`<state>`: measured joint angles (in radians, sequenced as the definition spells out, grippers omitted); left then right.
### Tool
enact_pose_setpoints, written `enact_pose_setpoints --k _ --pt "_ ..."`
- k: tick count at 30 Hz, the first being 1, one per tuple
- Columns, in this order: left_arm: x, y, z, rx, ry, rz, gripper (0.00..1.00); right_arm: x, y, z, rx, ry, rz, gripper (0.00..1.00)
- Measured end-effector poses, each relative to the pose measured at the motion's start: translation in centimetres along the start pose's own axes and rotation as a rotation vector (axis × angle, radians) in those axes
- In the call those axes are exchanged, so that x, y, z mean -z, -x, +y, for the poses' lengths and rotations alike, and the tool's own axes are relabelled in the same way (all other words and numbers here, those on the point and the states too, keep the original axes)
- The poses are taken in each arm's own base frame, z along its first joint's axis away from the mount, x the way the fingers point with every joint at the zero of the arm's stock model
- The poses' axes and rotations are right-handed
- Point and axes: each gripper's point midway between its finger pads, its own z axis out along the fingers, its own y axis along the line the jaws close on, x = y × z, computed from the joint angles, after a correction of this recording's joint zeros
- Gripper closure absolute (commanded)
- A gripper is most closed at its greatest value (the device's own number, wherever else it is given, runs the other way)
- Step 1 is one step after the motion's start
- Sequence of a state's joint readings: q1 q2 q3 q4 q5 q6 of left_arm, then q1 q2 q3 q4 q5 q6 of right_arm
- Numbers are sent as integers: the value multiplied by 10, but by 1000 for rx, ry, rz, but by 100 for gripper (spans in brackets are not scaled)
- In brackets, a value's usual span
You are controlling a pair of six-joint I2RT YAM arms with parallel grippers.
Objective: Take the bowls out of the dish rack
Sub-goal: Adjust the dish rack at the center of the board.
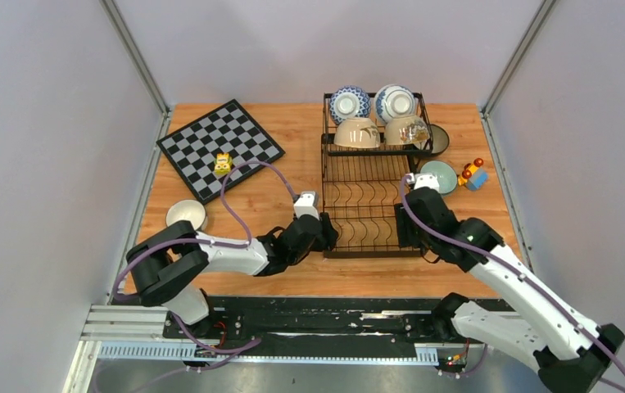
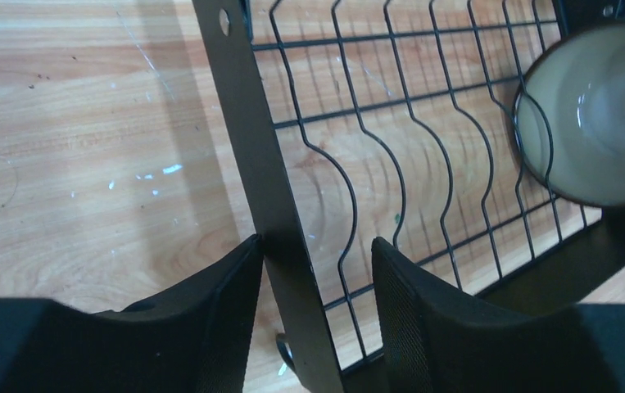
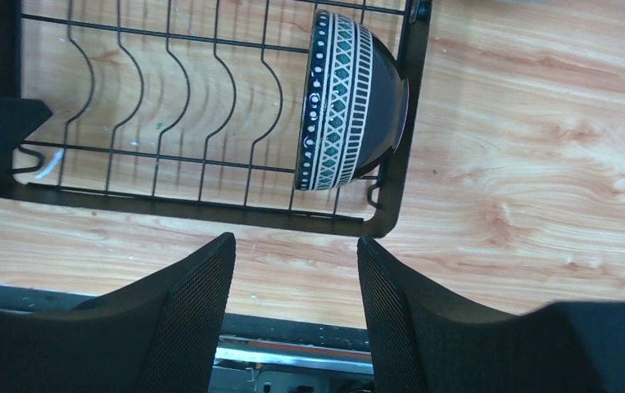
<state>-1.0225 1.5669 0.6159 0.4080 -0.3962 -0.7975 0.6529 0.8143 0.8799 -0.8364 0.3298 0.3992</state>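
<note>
Right claw [image 3: 294,246], open and empty, hangs just near of the dark bowl [image 3: 350,102] standing on edge in the rack [image 3: 210,211].

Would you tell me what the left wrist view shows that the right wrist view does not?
Only left wrist: a bowl's pale inside, and the rack's side bar inside the open left gripper. Only right wrist: a bowl's dark patterned outside, standing on edge, and a metal rail beyond the table. Both: the rack's wavy wires and the table.

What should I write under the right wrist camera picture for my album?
Open right gripper facing a dark patterned bowl standing on edge in the black dish rack.
</note>
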Motion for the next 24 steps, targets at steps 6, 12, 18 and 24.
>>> enact_pose_setpoints --k 6,12,18,24 --pt "14 -2 -8 -3 -49 18 26 -3 2 -4 34 -83 14 37" --pt "43 47 -6 -11 -44 -89 19 17 14 -9 -51 -46 -102 37" --pt "42 109 35 -25 86 -220 19 25 12 -11 -113 8 -190 38" --pt "25 163 38 -144 88 -345 22 16 -4 -4 -166 70 -214 39"
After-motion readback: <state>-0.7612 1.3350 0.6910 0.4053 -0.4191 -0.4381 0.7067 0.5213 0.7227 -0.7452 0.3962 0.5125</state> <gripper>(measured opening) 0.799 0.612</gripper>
